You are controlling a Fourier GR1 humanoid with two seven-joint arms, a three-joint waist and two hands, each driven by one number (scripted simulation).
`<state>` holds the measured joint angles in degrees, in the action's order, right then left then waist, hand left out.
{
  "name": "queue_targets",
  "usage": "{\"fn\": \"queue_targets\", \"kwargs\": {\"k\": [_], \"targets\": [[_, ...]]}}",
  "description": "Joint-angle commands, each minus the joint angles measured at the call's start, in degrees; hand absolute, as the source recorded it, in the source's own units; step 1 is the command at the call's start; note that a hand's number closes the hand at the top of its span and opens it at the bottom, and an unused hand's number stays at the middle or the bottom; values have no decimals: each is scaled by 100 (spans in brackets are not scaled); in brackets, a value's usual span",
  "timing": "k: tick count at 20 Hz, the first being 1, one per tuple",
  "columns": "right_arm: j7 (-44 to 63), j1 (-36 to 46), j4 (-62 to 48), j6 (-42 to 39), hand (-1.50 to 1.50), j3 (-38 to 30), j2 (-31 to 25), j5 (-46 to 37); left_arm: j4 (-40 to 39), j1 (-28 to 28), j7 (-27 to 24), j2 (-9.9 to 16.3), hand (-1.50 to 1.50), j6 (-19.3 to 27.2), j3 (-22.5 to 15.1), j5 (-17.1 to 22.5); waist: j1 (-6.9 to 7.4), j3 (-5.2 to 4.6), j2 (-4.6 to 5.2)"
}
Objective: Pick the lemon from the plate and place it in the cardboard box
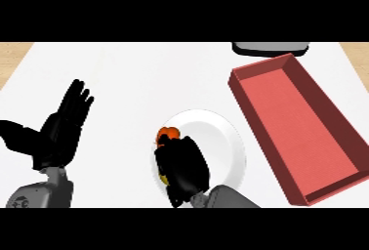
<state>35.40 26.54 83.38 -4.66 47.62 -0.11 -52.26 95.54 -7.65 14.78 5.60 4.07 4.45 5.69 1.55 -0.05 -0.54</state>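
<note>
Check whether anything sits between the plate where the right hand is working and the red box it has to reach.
Nothing visible does. The right hand is curled over the white plate, with an orange-red item at its fingertips. The counter strip between the plate and the red box is bare. The left hand rests open at the left.

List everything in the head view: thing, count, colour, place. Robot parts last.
plate: 1, white, counter centre
orange-red item: 1, on the plate's left part, at the right hand's fingertips
yellow item: 1, sliver showing under the right hand, identity unclear
box: 1, red, open-topped, right of the plate
grey and black object: 1, top edge, cut off
counter: 1, white
left hand: 1, black, open, resting at left
right hand: 1, black, curled over the plate's left side
</note>
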Motion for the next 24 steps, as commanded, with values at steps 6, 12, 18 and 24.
{"fn": "queue_targets", "kwargs": {"k": [6,12,18,24], "targets": [[3060,1716,1217,-84,150,1868,11,523,-98,11,-83,12,0,13,80,4,41,-4,24],[4016,2196,1844,782,150,1070,9,76,-2,1,-18,53,0,6,57,-22,-20,-1,-36],[4207,2742,1727,367,150,-57,7,-707,-197,118,-342,-93,0,71,30,-101,-154,-5,-8],[4294,2657,1851,-125,150,-820,7,-753,-47,203,-250,14,0,-1,94,-36,-177,2,6]]}}
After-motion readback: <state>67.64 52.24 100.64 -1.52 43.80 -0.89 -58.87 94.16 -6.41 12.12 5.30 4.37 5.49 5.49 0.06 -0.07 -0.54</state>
